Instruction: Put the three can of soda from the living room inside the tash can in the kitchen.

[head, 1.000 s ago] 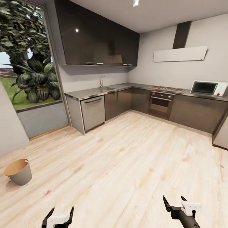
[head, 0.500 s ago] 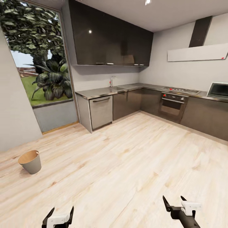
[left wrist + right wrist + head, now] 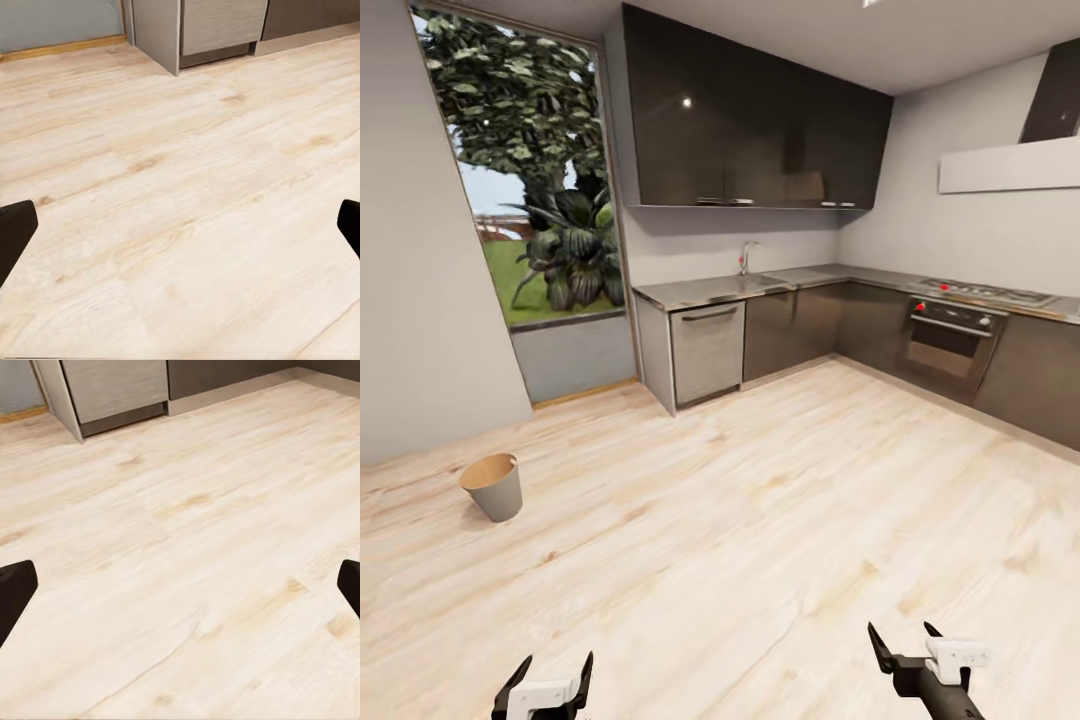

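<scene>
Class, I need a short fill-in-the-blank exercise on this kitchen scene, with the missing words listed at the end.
1. The trash can stands on the ____ floor.
2. Both the left gripper and right gripper are ____, holding nothing.
3. The faucet rises from the counter below the dark wall ____.
4. Through the window a leafy ____ shows.

Missing words: wooden; open; cabinets; tree

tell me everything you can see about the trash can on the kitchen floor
The trash can is a small round bin that tapers toward its base, with a grey-brown outer wall, a thin rim and a lighter tan, wood-like inside. It stands on the light wood-plank floor, upright, out in the open, below the tall window and away from the cabinets. Nothing touches it but the floor. No cans are visible in the part of its inside that shows.
</scene>
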### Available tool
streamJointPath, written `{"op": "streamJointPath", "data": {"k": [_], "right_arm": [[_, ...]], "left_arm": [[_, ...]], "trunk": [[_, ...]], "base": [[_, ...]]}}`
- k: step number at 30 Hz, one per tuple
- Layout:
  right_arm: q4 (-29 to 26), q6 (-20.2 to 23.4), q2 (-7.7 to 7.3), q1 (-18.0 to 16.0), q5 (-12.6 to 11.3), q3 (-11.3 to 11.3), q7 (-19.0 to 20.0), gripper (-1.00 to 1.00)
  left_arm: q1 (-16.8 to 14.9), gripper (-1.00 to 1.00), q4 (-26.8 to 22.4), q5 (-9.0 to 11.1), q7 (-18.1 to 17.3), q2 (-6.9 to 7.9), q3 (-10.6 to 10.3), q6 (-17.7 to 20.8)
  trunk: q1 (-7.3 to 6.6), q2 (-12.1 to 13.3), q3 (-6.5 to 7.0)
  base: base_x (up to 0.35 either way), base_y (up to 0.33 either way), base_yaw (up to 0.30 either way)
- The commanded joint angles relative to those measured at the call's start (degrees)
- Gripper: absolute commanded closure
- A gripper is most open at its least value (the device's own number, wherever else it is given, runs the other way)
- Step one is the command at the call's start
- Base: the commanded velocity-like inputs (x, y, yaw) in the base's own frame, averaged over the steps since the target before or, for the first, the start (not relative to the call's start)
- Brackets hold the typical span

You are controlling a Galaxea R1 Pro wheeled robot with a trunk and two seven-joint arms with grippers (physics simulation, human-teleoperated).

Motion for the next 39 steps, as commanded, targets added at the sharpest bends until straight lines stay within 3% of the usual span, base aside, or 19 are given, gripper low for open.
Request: {"op": "streamJointPath", "data": {"k": [1,25,39], "right_arm": [[0.02,0.01,-0.01,0.0,0.0,0.07,-0.01,-1.0],[0.33,0.03,-0.01,0.0,0.02,0.33,-0.02,-1.0],[0.62,0.02,0.01,0.0,0.02,0.41,-0.03,-1.0]], "left_arm": [[0.0,-1.0,0.01,-0.01,-0.04,-0.01,0.02,0.0],[-0.09,-1.0,-0.02,-0.02,0.14,-0.03,0.18,0.09],[-0.09,-1.0,-0.02,0.02,0.28,0.0,0.18,0.17]], "trunk": [[0.0,0.0,0.0],[0.0,0.0,0.0],[0.0,0.0,0.0]], "base": [[0.0,-0.017,0.252],[0.004,0.24,0.252],[0.183,0.032,0.252]]}}
